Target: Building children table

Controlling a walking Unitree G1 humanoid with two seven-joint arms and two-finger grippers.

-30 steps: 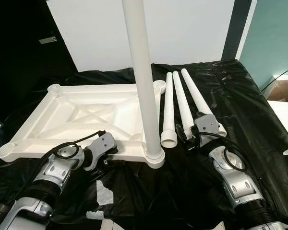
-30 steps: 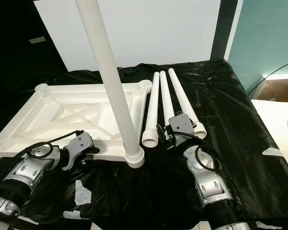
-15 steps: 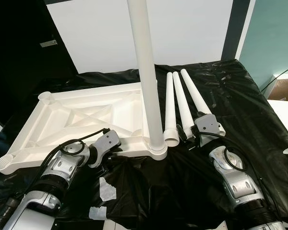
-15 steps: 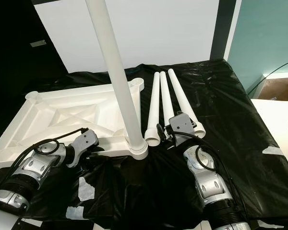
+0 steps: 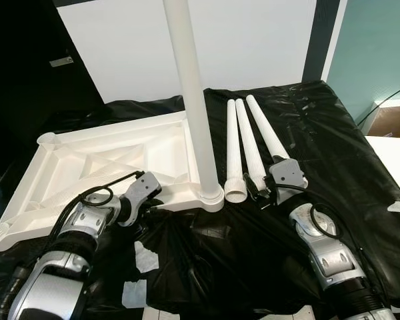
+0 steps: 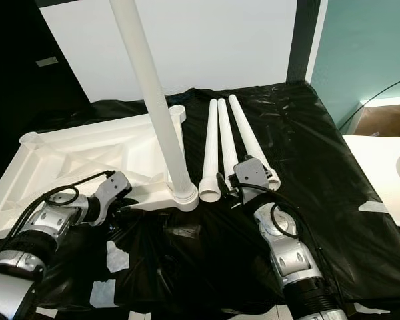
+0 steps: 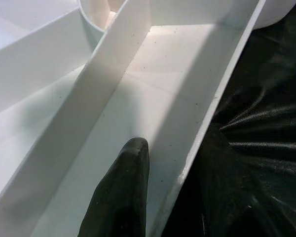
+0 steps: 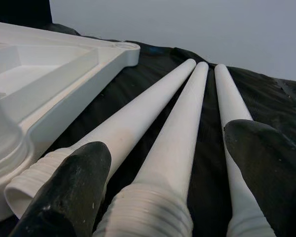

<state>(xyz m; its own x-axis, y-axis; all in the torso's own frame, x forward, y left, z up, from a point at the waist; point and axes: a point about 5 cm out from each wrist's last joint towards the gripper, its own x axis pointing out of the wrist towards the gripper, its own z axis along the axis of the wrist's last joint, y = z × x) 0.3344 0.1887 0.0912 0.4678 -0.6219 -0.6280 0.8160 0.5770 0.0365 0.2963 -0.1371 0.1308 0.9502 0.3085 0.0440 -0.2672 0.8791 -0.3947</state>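
One black finger (image 7: 121,195) of the left hand (image 7: 138,217) rises from the lower edge and lies inside a long channel of the white tabletop (image 7: 153,74), its tip resting on the channel's flat floor. A straight inner rib (image 7: 84,108) runs along one side of the finger, and the tabletop's thin outer wall (image 7: 214,103) along the other. Past that wall lies crinkled black plastic sheet (image 7: 261,148). At the far end of the rib sits a round socket (image 7: 96,15).
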